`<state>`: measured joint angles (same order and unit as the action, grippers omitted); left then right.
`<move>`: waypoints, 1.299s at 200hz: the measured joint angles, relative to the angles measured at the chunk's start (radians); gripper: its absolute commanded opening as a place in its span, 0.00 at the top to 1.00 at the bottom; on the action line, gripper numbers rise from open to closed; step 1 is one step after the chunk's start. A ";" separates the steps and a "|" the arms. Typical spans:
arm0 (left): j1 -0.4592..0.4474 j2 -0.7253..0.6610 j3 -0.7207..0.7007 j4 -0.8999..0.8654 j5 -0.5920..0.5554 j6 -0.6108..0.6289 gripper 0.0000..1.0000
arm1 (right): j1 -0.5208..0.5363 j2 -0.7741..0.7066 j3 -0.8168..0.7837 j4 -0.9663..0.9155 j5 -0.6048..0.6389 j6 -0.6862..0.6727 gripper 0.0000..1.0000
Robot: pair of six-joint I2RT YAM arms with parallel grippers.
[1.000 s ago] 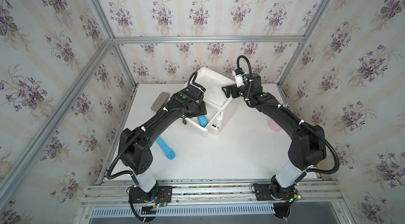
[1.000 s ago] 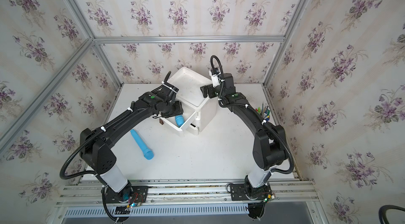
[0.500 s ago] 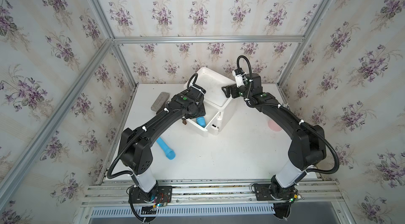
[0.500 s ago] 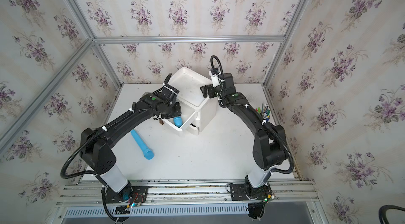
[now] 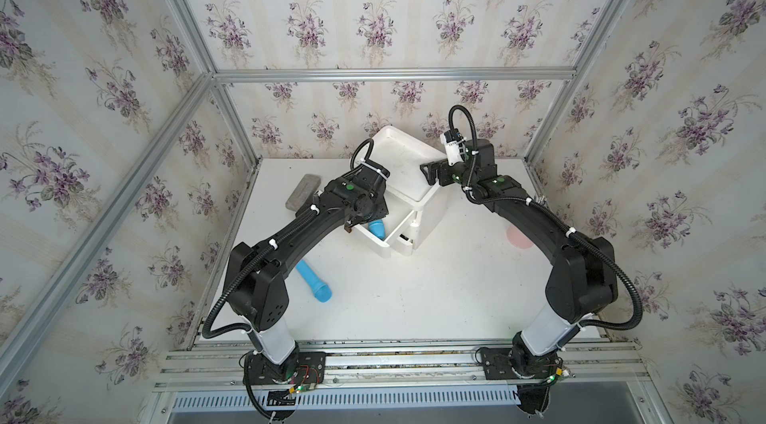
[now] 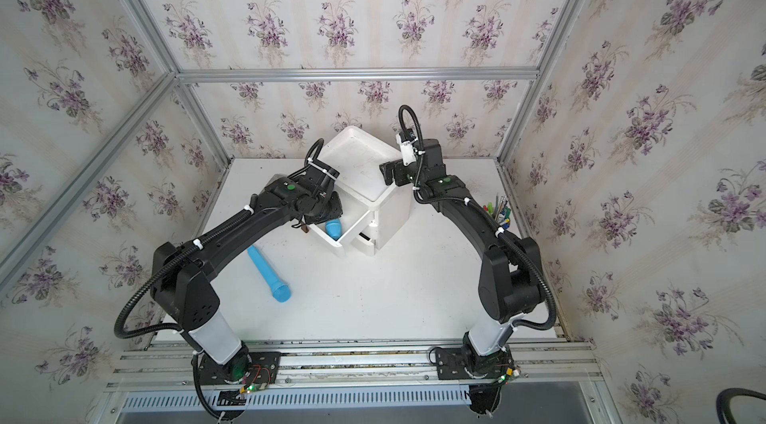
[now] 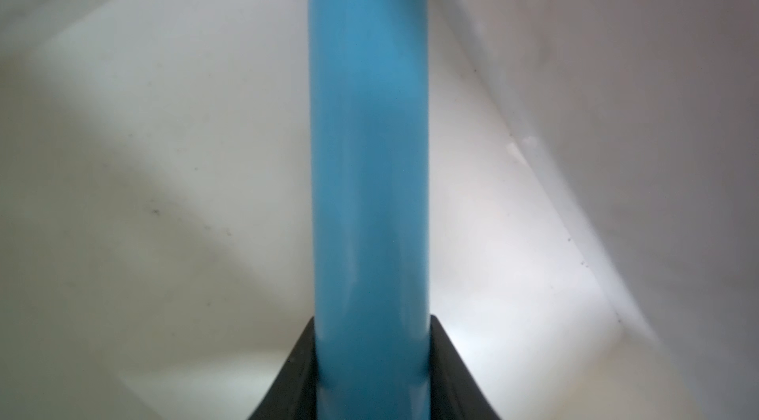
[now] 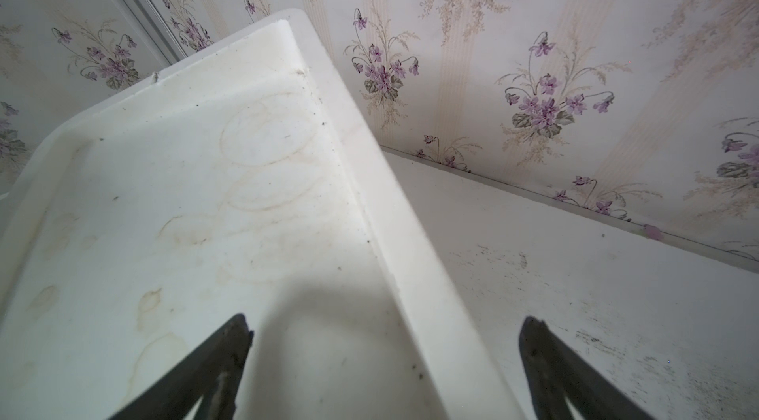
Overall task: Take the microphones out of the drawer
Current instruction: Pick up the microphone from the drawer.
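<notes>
Off behind the left arm's wrist, well back from its fingers, a flat grey rectangular block (image 5: 303, 192) lies on the white tabletop (image 5: 414, 297). A light-blue plastic tube with a flared end (image 5: 315, 283) lies under that arm's forearm, nowhere near the tool. The left gripper (image 7: 371, 321) is down inside the pulled-out white plastic drawer (image 5: 373, 244). In its wrist view the smooth blue cylindrical microphone (image 7: 369, 151) runs straight ahead from between the jaws, along the drawer's pale floor. The black fingers (image 7: 300, 377) stand narrow, flush to either side of the handle with no gap I can make out. I'd call that a hold on it, though I can't tell how firm. In both top views only the microphone's rounded end (image 5: 376, 229) shows just past the wrist, inside the drawer walls. The drawer belongs to a small white plastic cabinet (image 5: 431, 214). Over the cabinet's far top corner the right gripper (image 8: 386, 323) has its jaws spread wide and holds nothing. One finger is over the stained recessed top and the other is outside it, with the raised rim between them; I can't tell whether they touch the rim. Back beside that arm's forearm sits a pale pink round disc (image 5: 519, 237). To my eye the step in hand is the grasp itself, with the lift not yet made. The next move calls for a secure pinch on the slick handle. After that comes a rise clear of the drawer's front wall before swinging out over the table, with the microphone kept from tipping or snagging, and the right gripper is placed where it could steady the cabinet.
</notes>
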<state>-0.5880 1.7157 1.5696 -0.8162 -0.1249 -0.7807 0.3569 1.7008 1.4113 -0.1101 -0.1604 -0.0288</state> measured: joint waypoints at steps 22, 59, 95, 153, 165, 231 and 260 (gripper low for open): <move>0.000 -0.017 0.012 -0.006 0.002 0.003 0.85 | 0.000 -0.001 0.000 0.000 0.000 0.000 0.00; 0.005 -0.035 0.042 -0.020 0.032 0.007 1.00 | 0.000 -0.004 -0.001 -0.001 -0.012 -0.005 0.00; 0.011 -0.072 0.053 -0.060 0.063 -0.004 1.00 | 0.001 -0.005 -0.002 -0.003 -0.018 -0.009 0.00; 0.038 -0.101 0.053 -0.089 0.124 -0.027 1.00 | 0.003 -0.005 -0.002 -0.011 -0.044 -0.012 0.00; 0.044 -0.109 0.053 -0.090 0.137 -0.030 1.00 | 0.004 -0.005 -0.002 -0.011 -0.048 -0.011 0.00; 0.068 -0.170 0.026 -0.086 0.176 -0.041 1.00 | 0.008 0.000 -0.002 -0.012 -0.070 0.003 0.00; 0.091 -0.205 0.003 -0.107 0.186 -0.023 1.00 | 0.006 0.003 -0.001 -0.008 -0.067 0.002 0.00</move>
<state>-0.4973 1.5108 1.5726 -0.9230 0.0612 -0.8036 0.3626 1.7035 1.4101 -0.1177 -0.2276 -0.0265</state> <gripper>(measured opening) 0.367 0.996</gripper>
